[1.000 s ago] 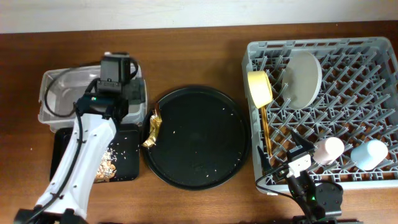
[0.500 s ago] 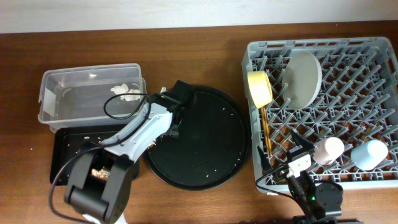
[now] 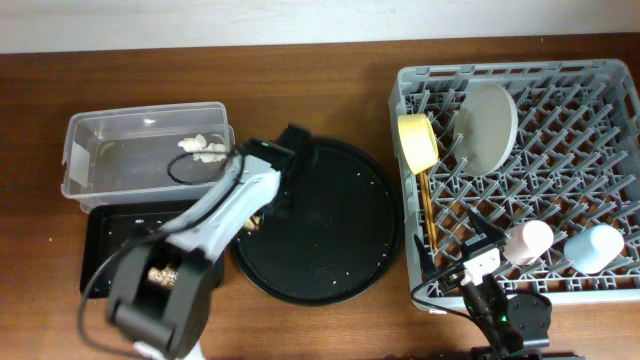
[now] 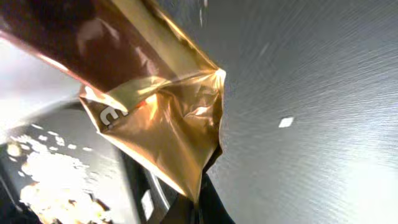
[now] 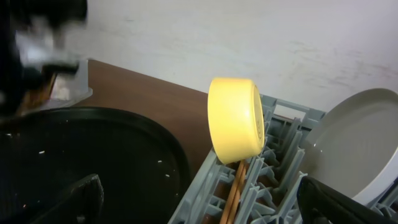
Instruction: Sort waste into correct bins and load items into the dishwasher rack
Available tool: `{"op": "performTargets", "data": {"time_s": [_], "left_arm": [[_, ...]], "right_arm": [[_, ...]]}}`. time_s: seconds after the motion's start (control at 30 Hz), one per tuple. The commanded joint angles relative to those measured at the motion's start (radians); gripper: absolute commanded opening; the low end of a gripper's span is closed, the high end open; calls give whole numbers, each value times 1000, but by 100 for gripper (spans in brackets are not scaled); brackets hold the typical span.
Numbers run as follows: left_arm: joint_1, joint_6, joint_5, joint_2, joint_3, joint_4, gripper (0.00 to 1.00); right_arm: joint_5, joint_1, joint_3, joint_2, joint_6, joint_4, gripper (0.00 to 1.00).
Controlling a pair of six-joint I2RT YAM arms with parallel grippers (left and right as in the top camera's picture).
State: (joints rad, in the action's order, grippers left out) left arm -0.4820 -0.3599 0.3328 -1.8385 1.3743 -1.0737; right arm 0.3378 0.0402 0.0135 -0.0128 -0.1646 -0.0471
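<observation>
My left gripper (image 3: 262,208) is at the left rim of the round black tray, shut on the lower tip of the crumpled gold-brown wrapper (image 4: 161,118); the pinch (image 4: 198,202) shows in the left wrist view. A white tissue wad (image 3: 203,148) lies in the clear tub (image 3: 100,175). Food scraps (image 3: 165,272) lie in the shallow black tray (image 3: 110,230). The grey rack (image 3: 600,120) holds the yellow bowl (image 3: 417,140), plate (image 3: 487,125), chopsticks (image 3: 428,205), pink cup (image 3: 528,241) and blue cup (image 3: 593,248). My right gripper (image 3: 462,245) stands open at the rack's near left corner, holding nothing.
The large round black tray (image 3: 330,240) with a few white specks lies between the bins and the rack. The left arm (image 3: 200,230) stretches over the shallow black tray. The right wrist view shows the bowl (image 5: 235,118) above the chopsticks (image 5: 235,193).
My left arm swung from over the clear tub to the round tray's left rim and shut on the wrapper. The tissue wad now shows in the tub. The right arm has not moved.
</observation>
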Motion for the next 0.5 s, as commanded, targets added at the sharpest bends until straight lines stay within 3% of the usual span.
{"op": "performTargets", "data": {"time_s": [0.0,0.1,0.23,0.27,0.33,0.37,0.4,0.43,0.47], "left_arm": [[18,16,22,204,84,10,0],[101,16,113,261,84,71,0],[298,-78,89,138,77,240,1],[339,-77,29,93,77,295,26],[375,-77,-23,68,77,326,31],[381,-77,-34,76,84,319,52],[379,-77,-40,100,100,291,80],[379,-77,-52,121,111,273,99],[380,-77,-78,152,125,248,99]], "right_arm": [[-9,5,-8,6,0,-1,98],[-9,5,-8,6,0,-1,98],[-9,5,-8,6,0,-1,98],[-9,5,-8,6,0,-1,98],[-9,5,-8,6,0,-1,98],[-9,5,-8,6,0,-1,98],[-9,5,-8,6,0,-1,98],[-9,5,-8,6,0,-1,98],[-9,5,-8,6,0,-1,98]]}}
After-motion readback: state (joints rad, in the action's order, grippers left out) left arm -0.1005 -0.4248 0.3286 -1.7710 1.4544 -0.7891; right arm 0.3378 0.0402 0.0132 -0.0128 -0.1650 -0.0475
